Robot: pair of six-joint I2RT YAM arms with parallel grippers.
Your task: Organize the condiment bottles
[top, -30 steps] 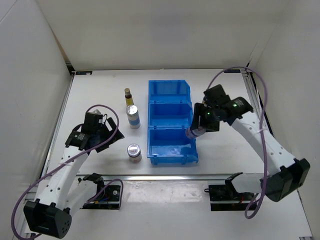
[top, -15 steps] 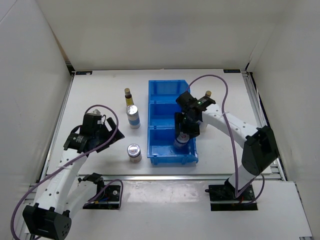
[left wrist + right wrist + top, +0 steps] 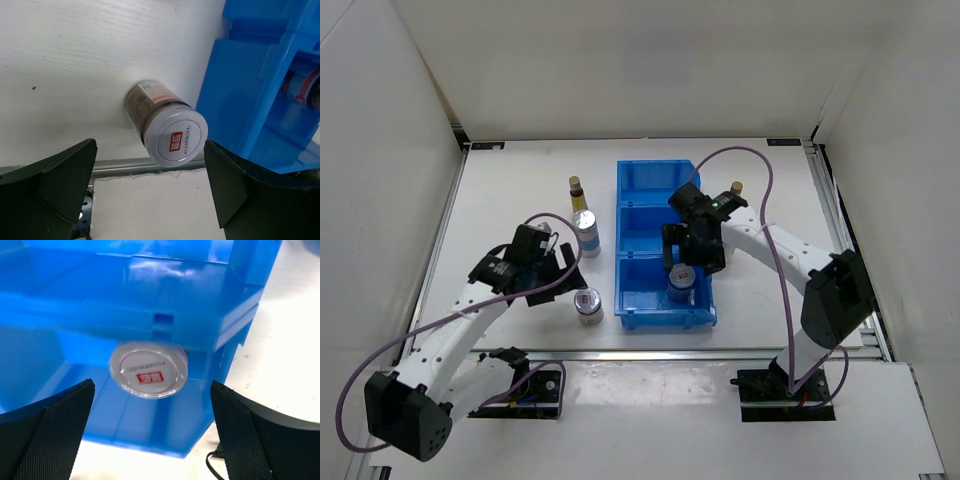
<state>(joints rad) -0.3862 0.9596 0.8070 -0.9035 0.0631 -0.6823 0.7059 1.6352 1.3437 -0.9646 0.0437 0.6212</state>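
A squat white-lidded jar (image 3: 682,283) (image 3: 148,369) stands in the near compartment of the blue bin (image 3: 619,240) (image 3: 75,295). My right gripper (image 3: 688,260) (image 3: 150,432) hovers just above it, open and off the jar. A second squat jar (image 3: 588,305) (image 3: 172,132) stands on the table left of the bin (image 3: 250,85). My left gripper (image 3: 563,270) (image 3: 150,192) is open just behind and left of it, holding nothing. A slim yellow bottle (image 3: 579,195) and a white-blue shaker (image 3: 587,233) stand further back. Another yellow bottle (image 3: 734,189) peeks out right of the bin.
White walls enclose the table on three sides. A metal rail (image 3: 660,352) runs along the near edge, close in front of the left jar. The bin's middle and far compartments hold nothing that I can see.
My right gripper carried the jar over the bin's near compartment and opened, leaving it standing there. My left arm swung right toward the jar on the table.
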